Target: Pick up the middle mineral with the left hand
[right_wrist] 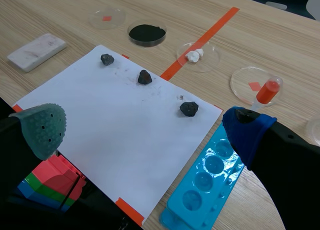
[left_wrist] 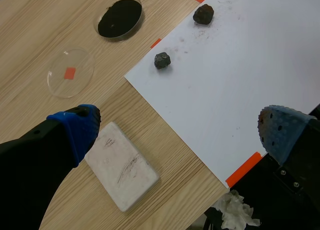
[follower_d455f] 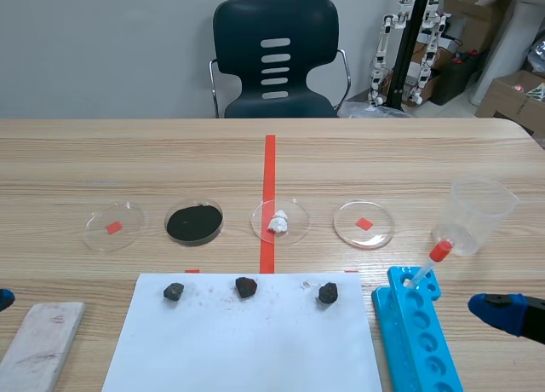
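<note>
Look for the middle mineral (follower_d455f: 246,287) near the far edge of the white paper sheet (follower_d455f: 247,349), loose and untouched, between the left mineral (follower_d455f: 174,291) and the right mineral (follower_d455f: 328,293), just short of the dish of white lumps (follower_d455f: 279,221) and the dish of black powder (follower_d455f: 194,222). Count with care from the left wrist view: treat the nearest dark lump as the left one, pass over it and aim for the one beyond. Hold the left claw (left_wrist: 177,127) spread wide and empty, as now, off the sheet's left side beside the white slab (left_wrist: 121,172), well apart from the target. Come down straight, one finger either side of the lump, tips close to the paper without dragging it, then close gently; probably hard and uneven, so apt to slip from an off-centre pinch. Leave the right claw (right_wrist: 145,127), likewise spread and empty, near the blue well tray (follower_d455f: 417,332).
</note>
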